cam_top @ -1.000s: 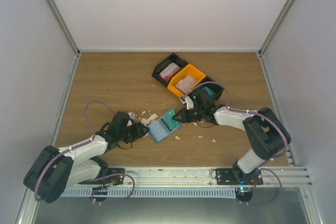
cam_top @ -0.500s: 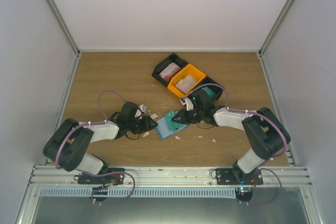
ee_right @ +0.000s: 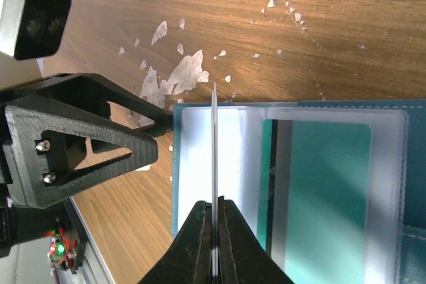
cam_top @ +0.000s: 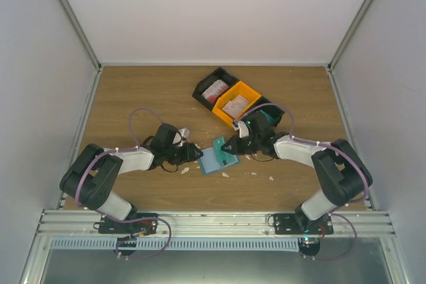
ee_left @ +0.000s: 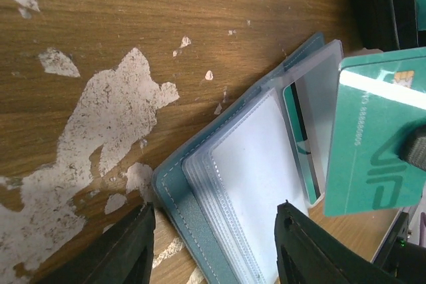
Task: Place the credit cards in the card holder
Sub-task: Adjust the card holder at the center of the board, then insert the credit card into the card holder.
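Lying open, teal card holder [ee_left: 247,164], clear-sleeved

Top view was lit evenly and brightly from above; only soft shadows were seen on the table [cam_top: 133,98]. Clear sleeves of the card holder [ee_right: 195,139] were washed out by glare. The left gripper [ee_left: 213,212] was rendered slightly soft, close to the lens.

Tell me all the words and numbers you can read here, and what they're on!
"VIP": big letters on the green card that the right gripper holds over the card holder.
Row of digits on the same card: too blurred to read.
The cards in the bins: too small to read.
Nothing else has writing.
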